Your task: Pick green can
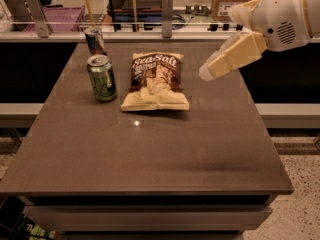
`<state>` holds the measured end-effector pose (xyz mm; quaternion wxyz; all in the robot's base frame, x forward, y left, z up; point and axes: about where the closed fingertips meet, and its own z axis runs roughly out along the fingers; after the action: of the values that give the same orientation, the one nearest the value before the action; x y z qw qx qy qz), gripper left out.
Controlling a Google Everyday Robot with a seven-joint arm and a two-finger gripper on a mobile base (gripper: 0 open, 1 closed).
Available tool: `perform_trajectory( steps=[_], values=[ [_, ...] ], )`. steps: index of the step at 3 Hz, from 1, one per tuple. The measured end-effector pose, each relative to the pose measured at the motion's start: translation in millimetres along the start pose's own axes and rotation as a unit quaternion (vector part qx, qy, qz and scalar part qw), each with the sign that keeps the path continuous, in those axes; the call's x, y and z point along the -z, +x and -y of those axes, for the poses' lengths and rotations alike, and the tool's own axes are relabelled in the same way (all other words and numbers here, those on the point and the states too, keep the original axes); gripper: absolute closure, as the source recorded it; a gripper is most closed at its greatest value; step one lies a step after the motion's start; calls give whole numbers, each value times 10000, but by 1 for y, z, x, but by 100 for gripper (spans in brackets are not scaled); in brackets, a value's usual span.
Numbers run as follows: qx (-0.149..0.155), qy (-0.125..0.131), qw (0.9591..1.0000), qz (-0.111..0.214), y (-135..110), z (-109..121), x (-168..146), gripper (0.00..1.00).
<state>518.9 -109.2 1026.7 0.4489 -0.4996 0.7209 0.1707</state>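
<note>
The green can (102, 78) stands upright on the left part of the dark table (150, 154), with pale label markings and a silver top. My gripper (210, 72) hangs in the air over the table's right side, pointing down and left. It is well to the right of the green can, with the chip bag between them. It holds nothing that I can see.
A slimmer dark blue-and-silver can (94, 40) stands just behind the green can, near the far edge. A Sea Salt chip bag (156, 81) lies flat right of the green can. A rail with posts (166, 8) runs behind the table.
</note>
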Motion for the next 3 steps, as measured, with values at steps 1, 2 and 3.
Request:
perform_trajectory(
  steps=[1, 2, 3],
  values=[
    [-286, -8, 9996, 87, 6, -4, -20, 0],
    [-401, -85, 9990, 202, 6, -14, -52, 0],
    [-331, -185, 9986, 360, -3, -21, -81, 0]
  ],
)
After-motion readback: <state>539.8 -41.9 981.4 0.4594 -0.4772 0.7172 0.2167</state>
